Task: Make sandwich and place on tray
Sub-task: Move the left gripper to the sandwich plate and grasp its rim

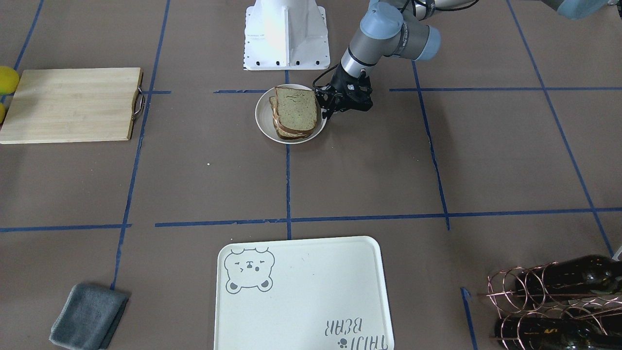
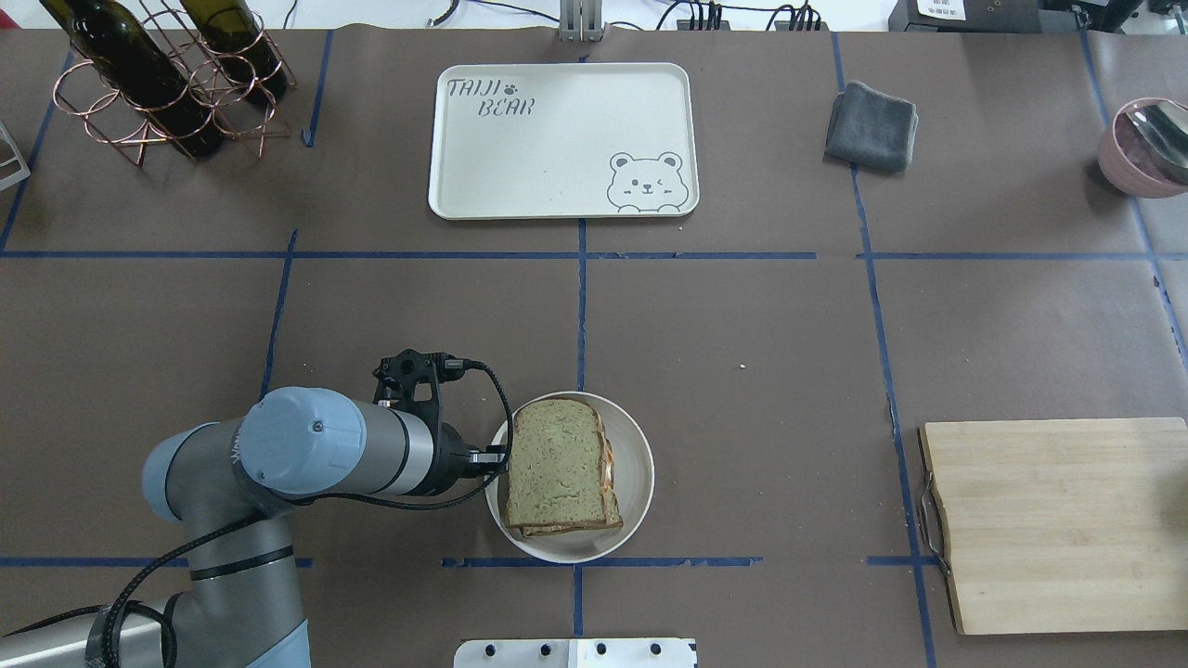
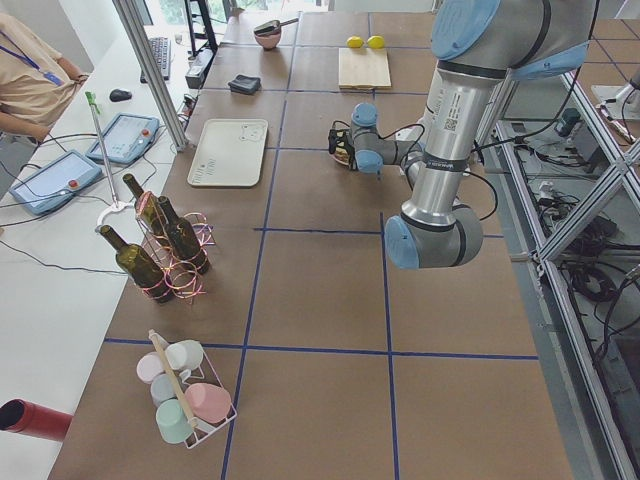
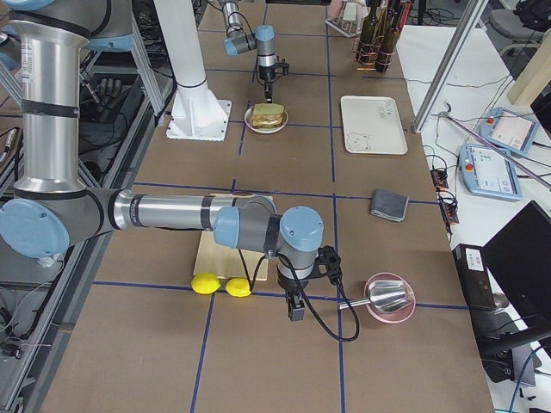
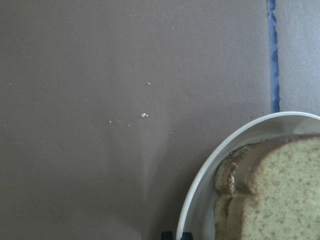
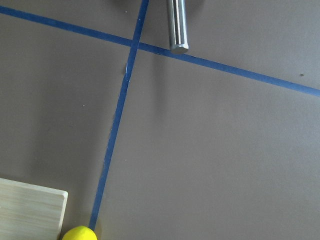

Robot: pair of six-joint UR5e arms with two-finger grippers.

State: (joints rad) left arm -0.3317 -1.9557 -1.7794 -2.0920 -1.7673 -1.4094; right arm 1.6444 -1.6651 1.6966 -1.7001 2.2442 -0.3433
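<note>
Sandwich (image 2: 557, 464) stacked in bowl (image 2: 639, 482), just beside left claw (image 2: 492, 456), which sits at the near rim. Claw tips barely show in the wrist view; they are slightly apart. Right claw (image 4: 295, 310) is well apart from it all, state unclear. Tray (image 2: 557, 139) is far ahead of the left claw across the tabletop. Expect light, soft bread and loose layers that may slide. Likely best: pinch gently on the bowl's rim nearest the claw.
</note>
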